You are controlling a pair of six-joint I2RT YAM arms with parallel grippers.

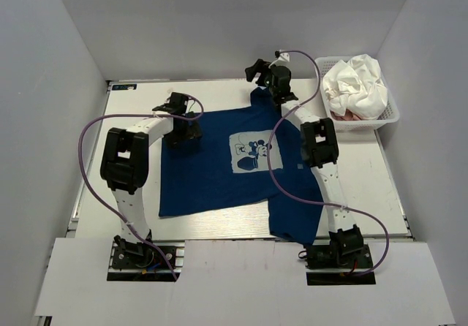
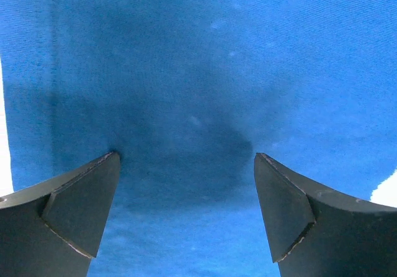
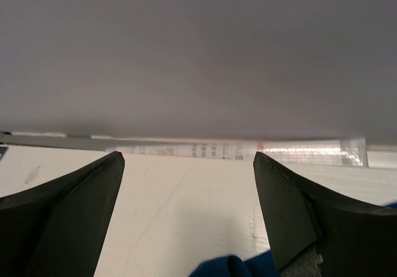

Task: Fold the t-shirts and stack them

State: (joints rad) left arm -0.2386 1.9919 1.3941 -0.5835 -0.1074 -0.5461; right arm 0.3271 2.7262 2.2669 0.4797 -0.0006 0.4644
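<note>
Left pincer [image 1: 181, 125]: spread wide, holding nothing. It points down at the navy shirt [image 1: 212, 176], which lies spread flat on the table [image 1: 365, 180] with its pale square print [image 1: 248, 154] facing up. In the left wrist view, both fingers [image 2: 80, 208] frame plain blue cloth. The cloth fills the space beneath and ahead of the pincer. A sliver of white table shows outside the left finger and another outside the right finger. Whether the fingertips touch the cloth cannot be told.

The print lies to the right of the left pincer and on the near side of the right pincer [image 1: 257, 70]. The shirt's near right corner reaches the table's near edge, beside the right arm.

Right pincer: spread wide, holding nothing. It sits at the shirt's far edge, by the far sleeve, aimed toward the grey wall [image 3: 186, 53]. In the right wrist view, a small fold of navy cloth shows low between the fingers, close to the base of the right one. Ahead of the tips lies bare table, then the wall.

The basket [image 1: 365, 124] stands to the right of the right pincer, well apart from the left pincer. It holds the white shirt [image 1: 358, 81], crumpled on top. The pink shirt [image 1: 349, 115] lies beneath it, with only an edge showing on the near side.
</note>
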